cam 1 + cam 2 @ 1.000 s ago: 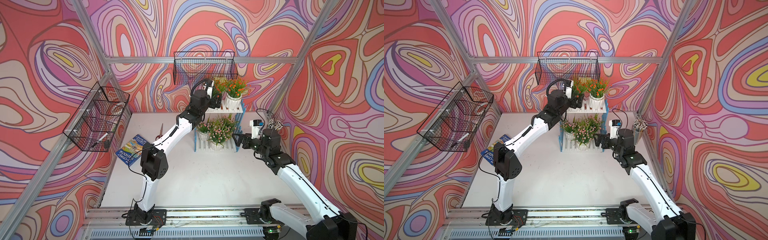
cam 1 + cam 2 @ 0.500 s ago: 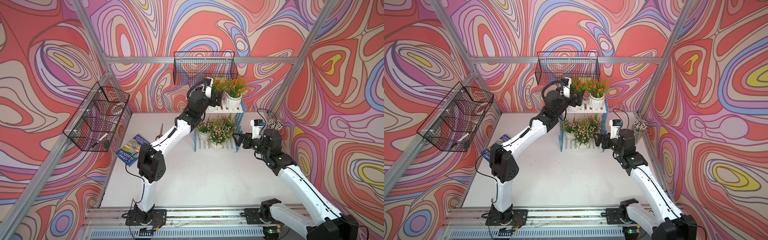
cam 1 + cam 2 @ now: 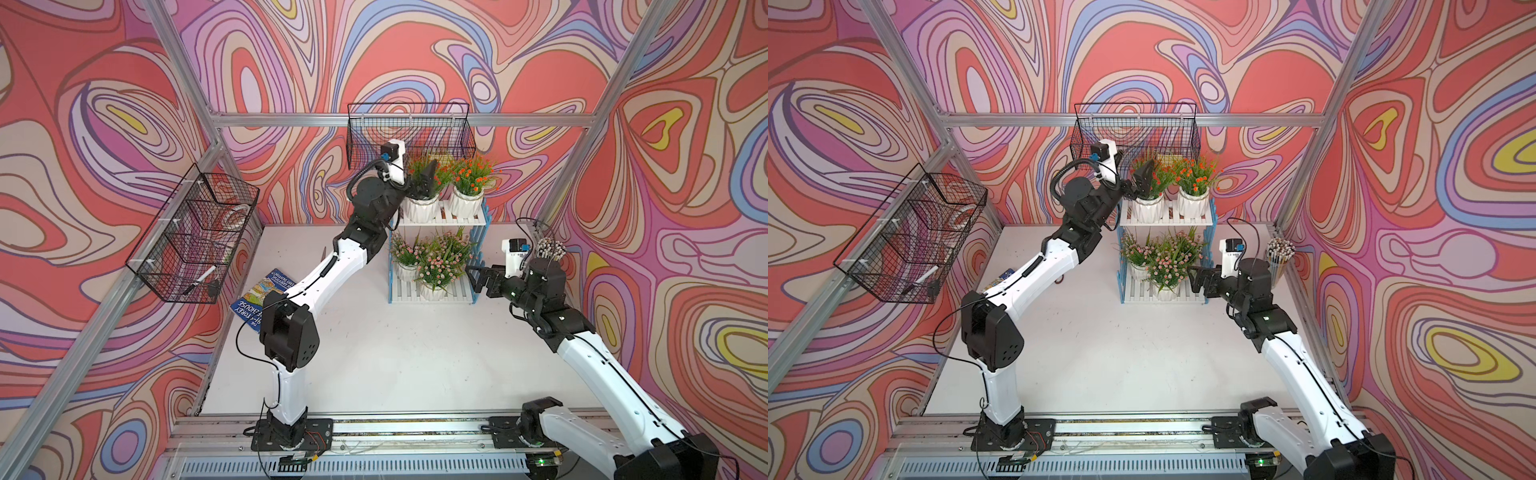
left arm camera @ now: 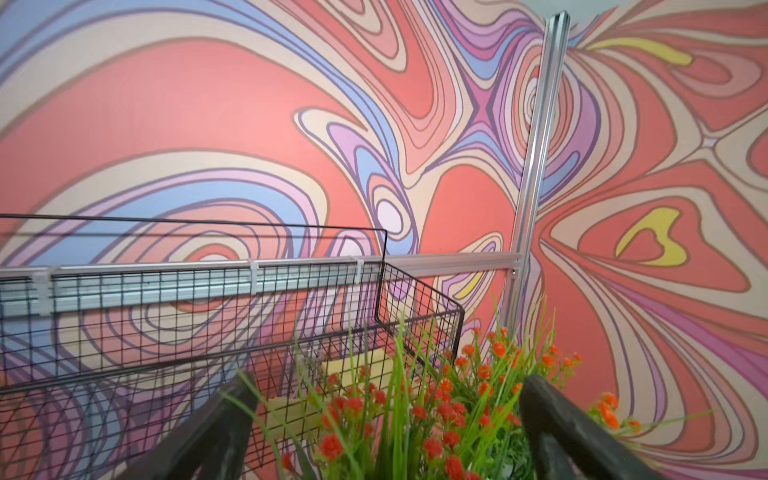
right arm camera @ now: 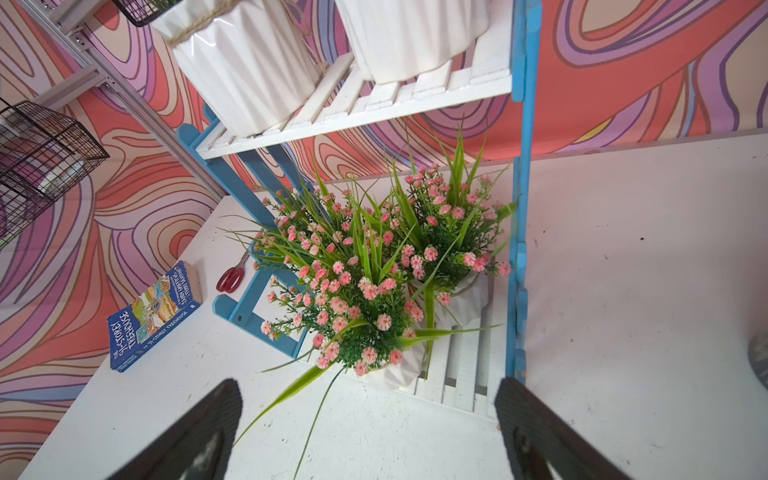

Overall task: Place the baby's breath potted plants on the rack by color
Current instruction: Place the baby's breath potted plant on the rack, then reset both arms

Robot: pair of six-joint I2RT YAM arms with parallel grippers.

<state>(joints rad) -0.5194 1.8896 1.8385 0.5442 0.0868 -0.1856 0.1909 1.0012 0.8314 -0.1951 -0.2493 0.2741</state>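
The two orange plants (image 3: 469,180) stand upright, side by side, on the top shelf of the rack (image 3: 457,296), white pots down and grassy leaves pointing straight up. The three pink plants (image 3: 440,266) stand upright on the bottom shelf, crowded so that their leaves overlap. In the right wrist view, one pot sits near the front edge of the slats with the others behind it. The rack's long axis runs left to right in both top views. It stands in the upper middle of the frame, on the bench (image 3: 395,353), near the back wall.

The left pincer (image 3: 428,176) is at the leftmost orange plant (image 3: 419,208), level with its foliage. Its jaws are spread wide. In the left wrist view, flowers and leaves rise between the two fingers (image 4: 216,428), and the pot is out of that view. No grip shows. The right pincer (image 3: 475,279) hovers just right of the rack's lower tier, pointing left at the pink plants, with its jaws wide apart and empty.

A wire basket (image 3: 409,133) hangs on the back wall just above the orange plants. A second basket (image 3: 195,241) hangs at the left of the frame. A blue book (image 3: 259,299) lies on the bench left of the rack, with red-handled scissors (image 5: 230,276) nearby. A cup of pencils (image 3: 548,249) stands at the bench's right edge.
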